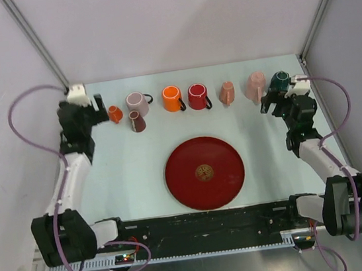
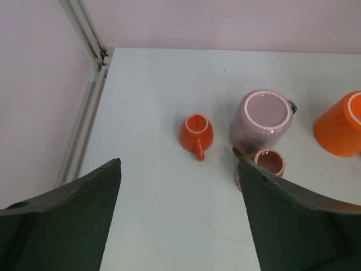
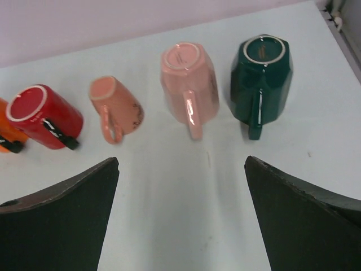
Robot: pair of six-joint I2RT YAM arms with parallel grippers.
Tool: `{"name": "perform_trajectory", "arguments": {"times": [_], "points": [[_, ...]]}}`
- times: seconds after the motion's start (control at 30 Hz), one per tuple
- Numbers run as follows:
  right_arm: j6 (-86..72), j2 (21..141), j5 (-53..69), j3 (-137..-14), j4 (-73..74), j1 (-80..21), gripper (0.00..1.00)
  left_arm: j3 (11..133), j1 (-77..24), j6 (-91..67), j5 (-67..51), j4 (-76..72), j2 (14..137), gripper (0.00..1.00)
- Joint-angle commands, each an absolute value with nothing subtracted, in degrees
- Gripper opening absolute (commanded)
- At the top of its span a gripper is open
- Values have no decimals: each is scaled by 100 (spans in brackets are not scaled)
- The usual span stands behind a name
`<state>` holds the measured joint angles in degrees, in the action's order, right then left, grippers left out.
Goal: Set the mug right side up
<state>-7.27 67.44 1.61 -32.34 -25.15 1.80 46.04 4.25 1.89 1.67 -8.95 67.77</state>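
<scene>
The pale table (image 1: 120, 177) carries a red plate (image 1: 204, 172) and, behind it, a row of mugs (image 1: 196, 96), all seemingly bottoms-up. Nothing is turned yet, so this looks like the approach, though I cannot tell which mug is meant. The right gripper (image 3: 181, 161) hangs spread wide and empty, just short of the pink mug (image 3: 189, 82) and green mug (image 3: 262, 79). The left gripper (image 2: 179, 166), equally spread, holds nothing near the small orange mug (image 2: 196, 132). Next, I'd guess, one gripper must settle around a mug's body.

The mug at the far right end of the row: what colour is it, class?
The mug is dark green, with a pale ring around its upturned base. The right wrist view shows it best.
</scene>
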Motion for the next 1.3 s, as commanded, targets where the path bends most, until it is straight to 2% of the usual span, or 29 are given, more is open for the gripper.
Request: {"name": "perform_trajectory", "arguments": {"times": [0.0, 0.13, 0.5, 0.67, 0.83, 1.0, 1.07, 1.13, 1.23, 1.27], "points": [[-1202, 6561, 490, -3806, -1436, 51, 99, 6537, 595, 335, -310, 2842, 7778, 81], [-1252, 6419, 354, -3899, -1461, -381, 99, 7792, 551, 302, -117, 3806, 9027, 68], [-1372, 6132, -69, -3934, -1296, -1068, 99, 10211, 148, 126, 622, 4116, 11782, 64], [-1234, 5831, -495, -3937, -967, -1142, 100, 11115, 59, 414, 750, 4487, 12620, 63], [-1009, 5503, -809, -3937, -899, -1142, 99, 11656, 53, 374, 944, 4872, 13191, 50], [-789, 5309, -944, -3948, -1022, -1130, 99, 11960, 52, 293, 977, 5011, 13474, 45], [-736, 5289, -957, -3984, -1036, -1115, 99, 12107, 53, 313, 1009, 5036, 13595, 41], [-683, 5297, -966, -4052, -1002, -1109, 99, 12240, 53, 351, 1039, 5058, 13704, 32], [-619, 5302, -967, -4145, -967, -1096, 99, 12368, 77, 364, 1015, 5073, 13778, 9], [-613, 5301, -976, -4169, -949, -1093, 99, 12393, 100, 358, 1004, 5072, 13771, 5]]}}
